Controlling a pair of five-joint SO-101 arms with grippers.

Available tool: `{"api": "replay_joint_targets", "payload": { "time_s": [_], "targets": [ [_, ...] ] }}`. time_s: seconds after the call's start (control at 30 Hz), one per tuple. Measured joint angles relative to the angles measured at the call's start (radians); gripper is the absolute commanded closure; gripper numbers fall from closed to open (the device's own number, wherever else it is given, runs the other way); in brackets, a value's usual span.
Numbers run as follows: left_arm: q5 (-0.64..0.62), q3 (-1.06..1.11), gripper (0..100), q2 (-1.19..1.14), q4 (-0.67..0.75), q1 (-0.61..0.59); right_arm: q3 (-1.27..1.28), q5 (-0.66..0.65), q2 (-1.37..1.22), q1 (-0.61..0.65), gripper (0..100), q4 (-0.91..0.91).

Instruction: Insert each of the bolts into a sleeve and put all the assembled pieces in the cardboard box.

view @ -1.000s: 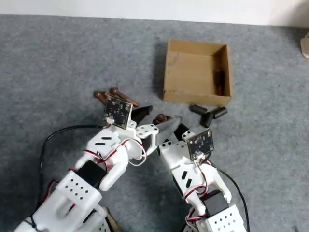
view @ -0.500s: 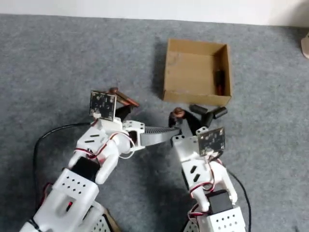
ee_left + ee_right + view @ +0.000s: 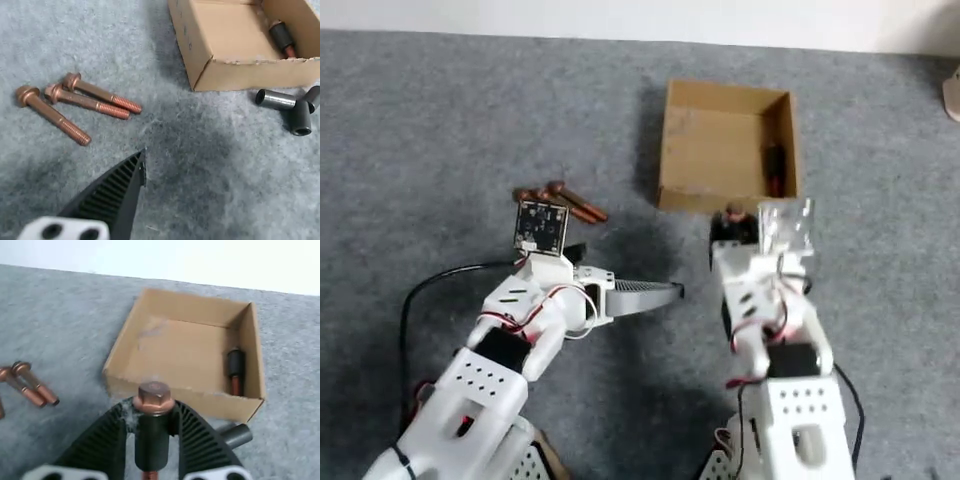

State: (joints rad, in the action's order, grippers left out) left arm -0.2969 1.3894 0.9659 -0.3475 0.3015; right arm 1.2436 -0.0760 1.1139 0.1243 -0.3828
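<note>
Bolts (image 3: 86, 101), loose: three. Sleeves (image 3: 275, 99), loose: three. Assembled pieces (image 3: 281, 36): two, one in the box (image 3: 250, 75) at upper right of the high view, one clamped in the right pincer (image 3: 152, 409). Box: one.

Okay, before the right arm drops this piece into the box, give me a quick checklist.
1. Right gripper jaws shut on the assembled piece: ok.
2. Bolt head seated on the sleeve top: ok.
3. Piece above the inside of the cardboard box: not ok, it hangs at the near wall.
4. Free floor in the box: ok, one finished piece lies by a side wall.
5. Left gripper off the path: ok, it is off to the side over the carpet.
</note>
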Motion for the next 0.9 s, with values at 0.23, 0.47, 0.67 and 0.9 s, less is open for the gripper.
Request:
{"api": "replay_joint_targets", "payload": {
  "time_s": [0.23,0.47,0.67,0.9],
  "targets": [
    [0.002,0.005,37,0.0,0.0,0.002,-0.322,0.0,-0.359,-0.012,99.5,0.0],
    [0.002,0.005,37,0.0,0.0,0.002,-0.614,0.0,-0.698,-0.055,99.5,0.003],
    [0.002,0.005,37,0.0,0.0,0.002,-0.861,0.0,-0.997,-0.12,99.5,0.003],
    [0.002,0.005,37,0.0,0.0,0.002,-1.034,0.0,-1.257,-0.124,99.5,0.003]
  ]
}}
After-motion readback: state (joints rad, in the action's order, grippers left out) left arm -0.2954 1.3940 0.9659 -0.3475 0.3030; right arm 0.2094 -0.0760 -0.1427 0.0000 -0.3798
